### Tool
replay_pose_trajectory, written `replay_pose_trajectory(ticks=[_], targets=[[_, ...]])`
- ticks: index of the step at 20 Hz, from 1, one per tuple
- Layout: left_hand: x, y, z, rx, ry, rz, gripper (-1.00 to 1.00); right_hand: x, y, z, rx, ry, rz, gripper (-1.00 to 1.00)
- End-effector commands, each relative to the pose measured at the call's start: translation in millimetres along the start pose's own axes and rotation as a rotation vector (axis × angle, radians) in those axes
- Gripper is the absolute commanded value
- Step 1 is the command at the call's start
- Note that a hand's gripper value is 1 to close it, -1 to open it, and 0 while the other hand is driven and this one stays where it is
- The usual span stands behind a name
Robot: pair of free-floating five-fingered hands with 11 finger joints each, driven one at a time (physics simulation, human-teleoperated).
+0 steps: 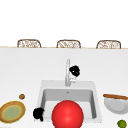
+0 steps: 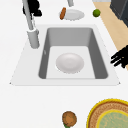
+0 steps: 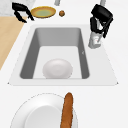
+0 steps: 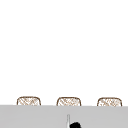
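Note:
My right hand (image 1: 74,70) hovers just right of the faucet (image 1: 67,72), above its small lever. In the right side view this hand (image 3: 101,17) hangs over the faucet base (image 3: 95,41) with relaxed fingers drooping and holding nothing. My left hand (image 1: 38,114) floats at the sink's front left corner, fingers stretched out, and it appears at the edge of the left side view (image 2: 120,57). A red round thing (image 1: 67,115) covers the front of the sink (image 1: 43,86) in the front view only. The side views show a white bowl (image 2: 69,62) on the basin floor.
A yellow-rimmed brown plate (image 1: 12,111) and a small brown ball (image 1: 22,96) lie left of the sink. On the right stand a white plate (image 1: 116,106) with a bread stick (image 1: 115,96) and a lime (image 1: 122,123). Wicker chairs (image 1: 29,43) line the far counter edge.

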Motion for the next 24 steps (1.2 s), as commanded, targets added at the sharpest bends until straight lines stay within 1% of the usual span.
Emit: replay_pose_trajectory(ticks=[1,3,4,5,9,11,14,15,16,17,18,19,21,22,24], targets=[[0,0,0,0.000,0.000,0.000,0.00,19,-15,0,0.037,-0.064,-0.064,1.00],[0,0,0,0.000,0.000,0.000,0.00,16,-13,4,0.061,-0.080,-0.057,1.00],[0,0,0,0.000,0.000,0.000,0.00,13,-15,8,0.061,-0.078,-0.044,-1.00],[0,0,0,0.000,0.000,0.000,0.00,11,-18,8,0.091,-0.039,-0.045,-1.00],[0,0,0,0.000,0.000,0.000,0.00,-6,-24,13,0.163,-0.012,-0.029,-1.00],[0,0,0,0.000,0.000,0.000,0.00,-17,-28,18,0.179,-0.024,-0.024,-1.00],[0,0,0,0.000,0.000,0.000,0.00,-27,-37,26,0.199,-0.048,-0.056,-1.00],[0,0,0,0.000,0.000,0.000,0.00,-26,-35,25,0.206,-0.058,-0.071,-1.00],[0,0,0,0.000,0.000,0.000,0.00,-24,-33,25,0.219,-0.042,-0.072,-1.00],[0,0,0,0.000,0.000,0.000,0.00,-24,-23,34,0.209,-0.061,-0.071,-1.00],[0,0,0,0.000,0.000,0.000,0.00,-19,-26,25,0.201,-0.055,-0.063,-1.00],[0,0,0,0.000,0.000,0.000,0.00,-22,-31,25,0.200,-0.029,-0.016,-1.00],[0,0,0,0.000,0.000,0.000,0.00,-24,-30,25,0.192,-0.026,-0.025,-1.00],[0,0,0,0.000,0.000,0.000,0.00,-24,-31,25,0.191,-0.020,-0.017,-1.00],[0,0,0,0.000,0.000,0.000,0.00,-44,-23,31,0.149,-0.014,-0.063,-1.00]])
